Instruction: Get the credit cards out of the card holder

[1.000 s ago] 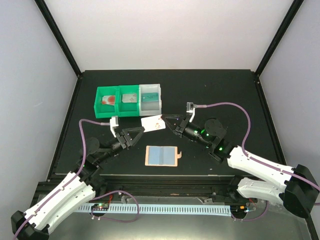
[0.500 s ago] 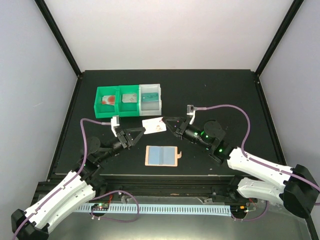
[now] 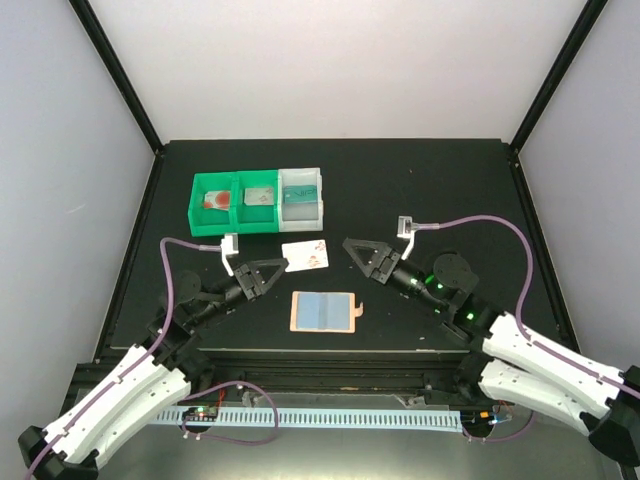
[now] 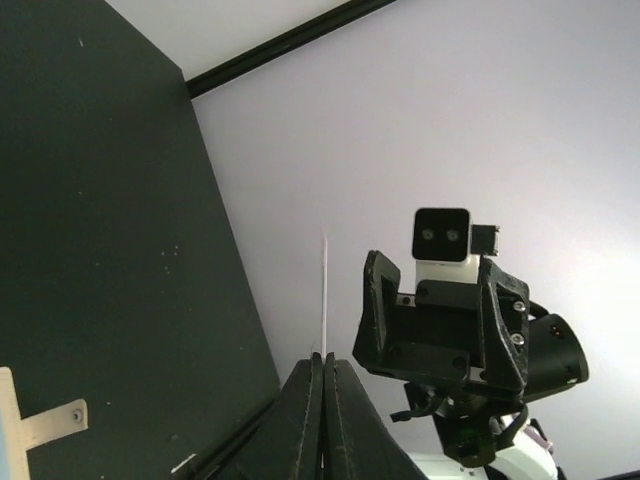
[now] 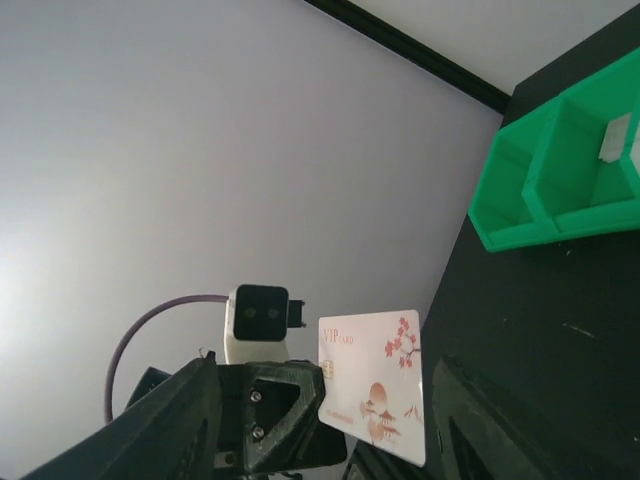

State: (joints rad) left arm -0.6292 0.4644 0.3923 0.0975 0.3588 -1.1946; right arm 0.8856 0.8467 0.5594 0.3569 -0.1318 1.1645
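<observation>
The card holder (image 3: pixel 325 311) lies open and flat on the black table, its blue-grey pockets up and its tab to the right. Above and behind it a white credit card (image 3: pixel 305 255) with pink blossoms hangs in the air, and my left gripper (image 3: pixel 283 263) is shut on its left edge. In the left wrist view the card (image 4: pixel 324 295) shows edge-on, rising from the shut fingertips (image 4: pixel 316 362). My right gripper (image 3: pixel 352 247) stands open to the right of the card, apart from it. The right wrist view shows the card (image 5: pixel 375 385) face-on between the spread fingers (image 5: pixel 190 410).
A green two-compartment bin (image 3: pixel 199 212) and a white bin (image 3: pixel 321 192) stand side by side at the back left. They hold a red-pink card (image 3: pixel 215 199), a grey card (image 3: pixel 259 195) and a teal card (image 3: pixel 300 200).
My left gripper has shut on the card's left edge. My right gripper has opened, let go of the card and drawn back to the right.
</observation>
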